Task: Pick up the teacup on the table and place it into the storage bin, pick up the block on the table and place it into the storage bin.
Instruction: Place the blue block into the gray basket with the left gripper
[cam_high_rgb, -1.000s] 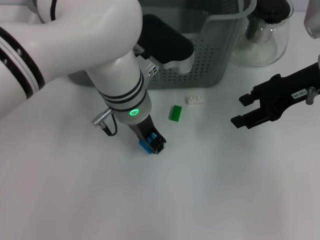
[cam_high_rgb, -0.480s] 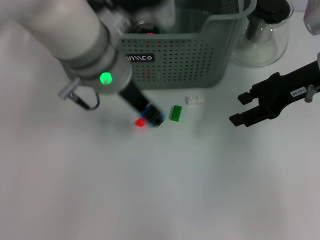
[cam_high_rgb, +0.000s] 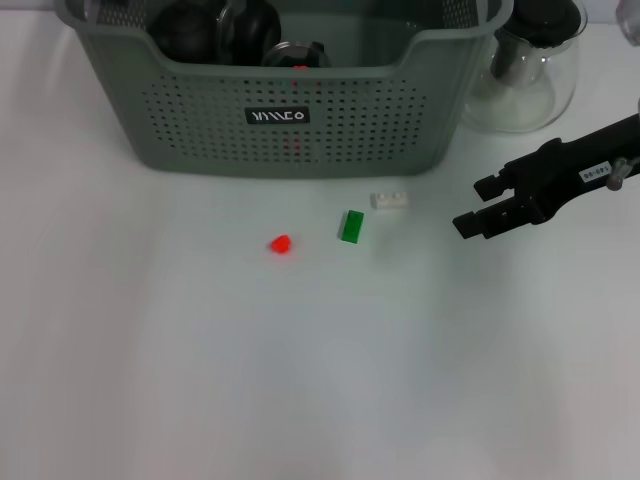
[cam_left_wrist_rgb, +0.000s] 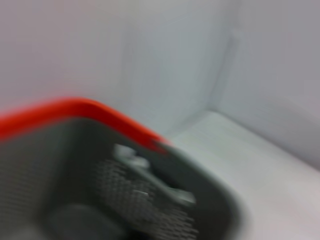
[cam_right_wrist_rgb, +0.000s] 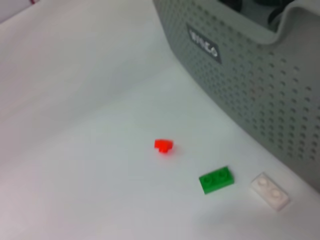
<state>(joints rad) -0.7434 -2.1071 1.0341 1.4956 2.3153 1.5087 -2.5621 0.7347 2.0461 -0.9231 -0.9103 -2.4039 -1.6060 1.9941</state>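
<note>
The grey-green storage bin (cam_high_rgb: 340, 125) stands at the back of the table, with dark round things (cam_high_rgb: 215, 25) inside. A red block (cam_high_rgb: 280, 244), a green block (cam_high_rgb: 351, 226) and a white block (cam_high_rgb: 389, 200) lie on the table in front of it. No teacup shows on the table. My right gripper (cam_high_rgb: 478, 205) is open and empty, right of the white block. The right wrist view shows the red block (cam_right_wrist_rgb: 163, 145), green block (cam_right_wrist_rgb: 216, 179), white block (cam_right_wrist_rgb: 270, 190) and bin (cam_right_wrist_rgb: 240, 75). My left gripper is out of view; its wrist view is a blur of a grey basket (cam_left_wrist_rgb: 100, 190).
A clear glass teapot (cam_high_rgb: 525, 65) with a black lid stands to the right of the bin, behind the right arm.
My left arm has swung up and away out of the head view, leaving the red block on the table. My right gripper has edged slightly left.
</note>
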